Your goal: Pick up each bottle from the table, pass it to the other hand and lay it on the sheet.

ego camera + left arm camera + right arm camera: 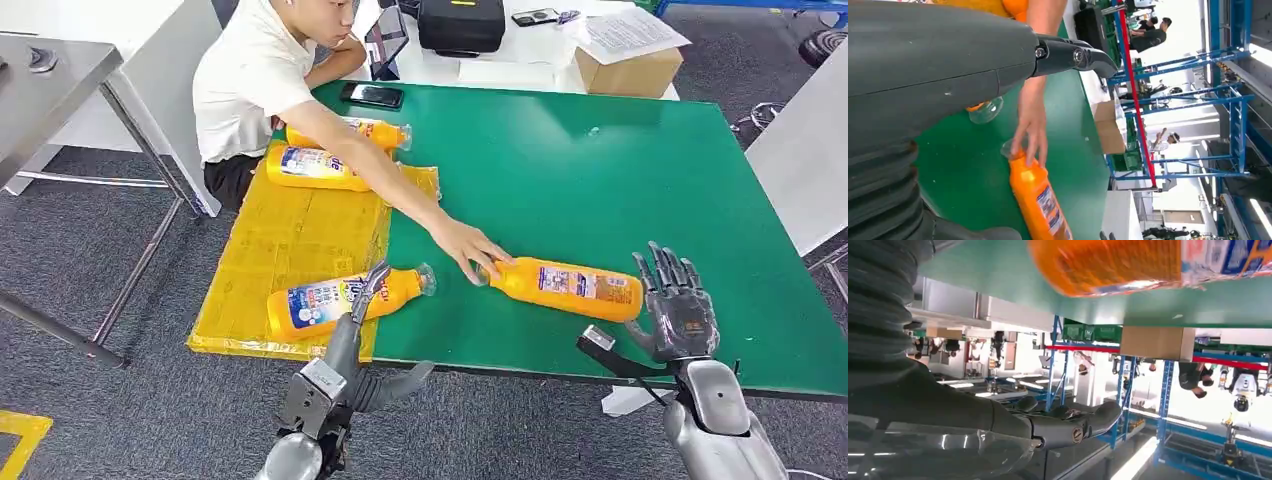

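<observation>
Bottle [567,288] orange, blue-white label, clear cap, lying on table [600,170].

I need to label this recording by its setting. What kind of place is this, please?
Probably a workshop or lab hall for robot trials: blue metal racks line the room, a green work table holds staged orange bottles, and a person sits beside it setting them out.

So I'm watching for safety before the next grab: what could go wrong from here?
The person's hand rests on the cap end of the bottle on the green table, with the open right hand at the other end; moving it toward the cap could catch their fingers. The left hand hovers over the bottle near the sheet's edge and might nudge it off the yellow sheet. Both bottles lie on their sides and might roll.
</observation>
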You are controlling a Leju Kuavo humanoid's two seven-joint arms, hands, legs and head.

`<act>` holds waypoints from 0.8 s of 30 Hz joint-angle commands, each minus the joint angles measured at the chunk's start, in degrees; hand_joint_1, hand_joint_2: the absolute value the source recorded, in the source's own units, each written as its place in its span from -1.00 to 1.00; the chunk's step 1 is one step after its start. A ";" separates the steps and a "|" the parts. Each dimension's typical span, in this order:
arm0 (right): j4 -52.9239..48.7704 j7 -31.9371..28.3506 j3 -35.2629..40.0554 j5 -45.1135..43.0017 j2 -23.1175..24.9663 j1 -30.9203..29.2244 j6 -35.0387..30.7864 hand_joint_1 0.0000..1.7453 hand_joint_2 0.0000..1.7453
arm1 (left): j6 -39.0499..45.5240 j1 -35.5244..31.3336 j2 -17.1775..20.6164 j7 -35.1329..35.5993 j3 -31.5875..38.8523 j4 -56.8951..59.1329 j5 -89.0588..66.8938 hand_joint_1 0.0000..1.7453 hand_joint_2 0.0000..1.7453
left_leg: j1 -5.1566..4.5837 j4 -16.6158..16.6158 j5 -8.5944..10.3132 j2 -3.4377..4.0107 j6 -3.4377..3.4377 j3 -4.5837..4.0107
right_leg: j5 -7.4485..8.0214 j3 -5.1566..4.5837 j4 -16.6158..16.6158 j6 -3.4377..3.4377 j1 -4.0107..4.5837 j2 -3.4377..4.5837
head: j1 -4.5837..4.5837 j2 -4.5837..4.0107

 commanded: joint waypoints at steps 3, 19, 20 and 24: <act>16.22 0.54 8.40 -0.82 3.18 -11.22 3.38 -1.00 1.00 | -1.66 -2.60 -0.08 0.61 -1.15 3.55 -0.14 -1.00 1.00 | 0.07 -0.04 -0.03 0.22 -0.09 0.16 | 0.05 0.11 -0.06 -0.10 0.07 0.23 | 0.02 0.00; 38.24 2.05 10.97 -5.54 10.70 -21.69 15.14 -1.00 1.00 | -1.98 -6.30 -1.10 0.30 -4.23 7.77 2.72 -1.00 1.00 | 0.13 -0.10 -0.07 0.19 -0.15 0.55 | -0.04 0.47 -0.12 -0.19 0.12 0.21 | 0.02 0.00; 38.31 2.18 10.88 -5.59 10.57 -21.66 15.08 -1.00 1.00 | -1.96 -6.35 -1.09 0.29 -4.23 7.74 2.75 -1.00 1.00 | 0.11 -0.07 -0.01 0.10 -0.10 0.39 | -0.01 0.36 -0.11 -0.14 0.11 0.11 | 0.04 0.00; 39.06 2.98 10.75 -5.66 10.58 -22.19 16.25 -1.00 1.00 | -2.07 -6.51 -0.99 0.28 -4.44 7.60 2.81 -1.00 1.00 | 0.07 -0.04 0.03 0.08 -0.04 0.41 | 0.01 0.33 -0.08 -0.08 0.07 0.03 | 0.02 0.00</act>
